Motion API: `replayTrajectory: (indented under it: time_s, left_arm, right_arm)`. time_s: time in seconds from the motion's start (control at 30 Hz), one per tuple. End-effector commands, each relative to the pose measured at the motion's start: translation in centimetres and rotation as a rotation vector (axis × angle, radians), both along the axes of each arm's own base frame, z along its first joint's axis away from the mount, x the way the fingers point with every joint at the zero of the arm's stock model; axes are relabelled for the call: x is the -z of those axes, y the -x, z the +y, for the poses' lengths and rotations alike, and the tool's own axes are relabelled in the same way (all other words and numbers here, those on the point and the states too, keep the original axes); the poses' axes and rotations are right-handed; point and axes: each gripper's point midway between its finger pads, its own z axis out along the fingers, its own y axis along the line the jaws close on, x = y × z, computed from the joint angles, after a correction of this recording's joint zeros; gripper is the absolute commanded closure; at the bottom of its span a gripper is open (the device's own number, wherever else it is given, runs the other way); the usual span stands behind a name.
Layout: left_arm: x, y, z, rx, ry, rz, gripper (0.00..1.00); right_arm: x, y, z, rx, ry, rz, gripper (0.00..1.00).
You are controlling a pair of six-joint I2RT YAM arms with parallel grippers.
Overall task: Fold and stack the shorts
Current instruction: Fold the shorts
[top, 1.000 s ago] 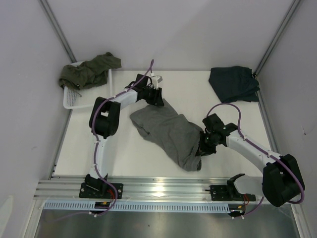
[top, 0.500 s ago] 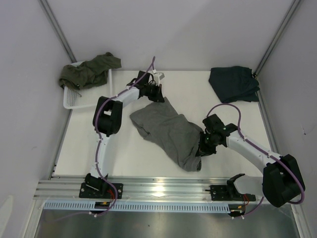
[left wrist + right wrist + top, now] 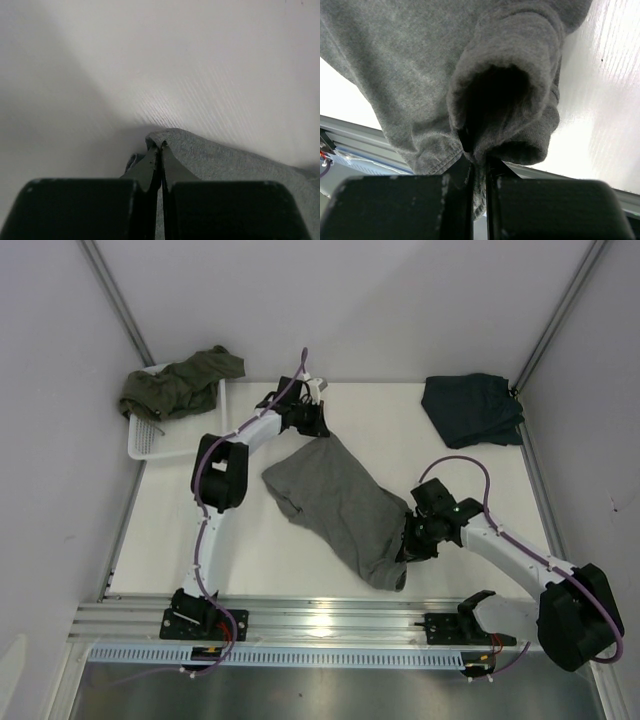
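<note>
Right wrist: soft, fuzzy grey shorts (image 3: 410, 65)

The left hand (image 3: 160, 149) is seen from behind, its two dark fingers (image 3: 144, 171) pressed together with no gap left between the tips. The edge of the grey shorts (image 3: 227, 162) is pinched at those tips and drawn up into a small peak. The cloth is spread away toward the lower right. The white surface (image 3: 200, 60) is seen beyond, shaded at the left.

First shorts (image 3: 335, 505) lie at table (image 3: 260, 540) centre, second shorts (image 3: 472, 408) far right, third shorts (image 3: 178, 383) on far-left basket (image 3: 140, 445).
</note>
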Motion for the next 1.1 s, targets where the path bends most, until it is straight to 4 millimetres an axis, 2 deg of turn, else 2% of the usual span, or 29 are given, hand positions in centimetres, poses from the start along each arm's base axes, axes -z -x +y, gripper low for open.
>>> replayTrajectory:
  time_s: [0.0, 0.07, 0.13, 0.2, 0.23, 0.27, 0.3, 0.4, 0.43, 0.5, 0.53, 0.57, 0.63, 0.67, 0.7, 0.73, 0.77, 0.83, 0.87, 0.9, 0.93, 1.0, 1.07]
  left_arm:
    - [-0.8, -1.8, 0.8, -0.071, 0.004, -0.021, 1.00]
    - [-0.8, -2.0, 0.8, -0.072, 0.007, -0.022, 1.00]
    - [-0.8, -1.9, 0.7, -0.070, 0.008, -0.019, 0.74]
    - [-1.2, -1.9, 0.8, -0.072, 0.008, -0.028, 0.56]
    - [-0.9, -1.5, 1.0, -0.075, 0.001, -0.019, 0.42]
    - [-1.1, -1.5, 1.2, -0.084, -0.005, -0.026, 0.39]
    - [-2.5, -1.7, 1.4, -0.090, 0.000, -0.051, 0.33]
    - [-3.4, -1.5, 2.7, -0.138, -0.024, -0.068, 0.25]
    - [-4.9, -1.1, 3.2, -0.157, -0.024, -0.085, 0.24]
    - [-4.7, -0.1, 4.5, -0.202, -0.046, -0.081, 0.21]
    - [-7.9, 0.1, 4.8, -0.220, -0.028, -0.141, 0.20]
    - [-6.0, 1.7, 5.4, -0.239, -0.037, -0.113, 0.20]
    - [-8.2, 2.5, 5.7, -0.264, 0.001, -0.162, 0.20]
    - [-11.5, 3.2, 5.8, -0.283, 0.050, -0.216, 0.20]
    - [-8.4, 5.7, 6.3, -0.289, 0.028, -0.155, 0.20]
    - [-10.2, 5.7, 5.9, -0.301, 0.067, -0.217, 0.20]
    - [-10.9, 7.4, 6.1, -0.310, 0.084, -0.228, 0.20]
    - [-9.3, 9.9, 5.8, -0.327, 0.055, -0.230, 0.20]
    - [-9.8, 10.5, 5.5, -0.335, 0.060, -0.250, 0.20]
    - [-11.1, 11.5, 4.5, -0.318, 0.080, -0.287, 0.20]
    - [-9.4, 12.7, 4.8, -0.330, 0.057, -0.267, 0.20]
    - [-9.7, 13.5, 3.7, -0.318, 0.082, -0.287, 0.20]
    - [-8.3, 14.0, 3.1, -0.305, 0.077, -0.252, 0.20]
  right_arm:
    - [0.1, 1.2, 0.0, -0.001, -0.006, 0.026, 1.00]
    - [0.0, 1.2, 0.0, 0.003, -0.005, 0.023, 1.00]
    - [0.0, 1.1, 0.0, 0.003, -0.001, 0.021, 1.00]
    - [0.0, 1.0, 0.1, 0.004, 0.001, 0.016, 1.00]
    - [0.0, 0.9, 0.0, 0.009, 0.002, 0.016, 1.00]
    - [-0.2, 0.6, 0.1, 0.013, 0.003, 0.007, 1.00]
    - [-0.2, 0.5, 0.0, 0.017, 0.007, 0.007, 1.00]
    - [-1.0, 0.0, -0.1, 0.029, 0.016, -0.010, 1.00]
    - [-1.1, 0.0, -0.3, 0.033, 0.025, -0.006, 1.00]
    - [-1.5, -0.3, -0.7, 0.047, 0.048, -0.020, 1.00]
    - [-1.7, -0.3, -0.8, 0.055, 0.048, -0.020, 1.00]
    - [-2.0, -0.3, -0.9, 0.059, 0.041, -0.020, 1.00]
    - [-2.5, -0.5, -0.9, 0.069, 0.029, -0.018, 1.00]
    - [-2.8, -0.5, -0.7, 0.064, 0.019, -0.018, 1.00]
    - [-3.5, -0.7, -0.5, 0.060, 0.008, -0.030, 1.00]
    - [-3.8, -0.6, -0.6, 0.057, 0.009, -0.028, 1.00]
    - [-4.1, -0.8, -0.9, 0.061, 0.025, -0.034, 1.00]
    - [-5.2, -1.1, -1.6, 0.067, 0.055, -0.052, 1.00]
    - [-5.4, -1.5, -2.2, 0.084, 0.077, -0.070, 1.00]
    - [-5.7, -1.8, -2.5, 0.092, 0.084, -0.080, 1.00]
    - [-6.0, -2.3, -2.9, 0.095, 0.095, -0.096, 1.00]
    - [-6.0, -3.0, -3.3, 0.107, 0.102, -0.096, 1.00]
    - [-5.9, -3.6, -3.4, 0.096, 0.110, -0.098, 1.00]
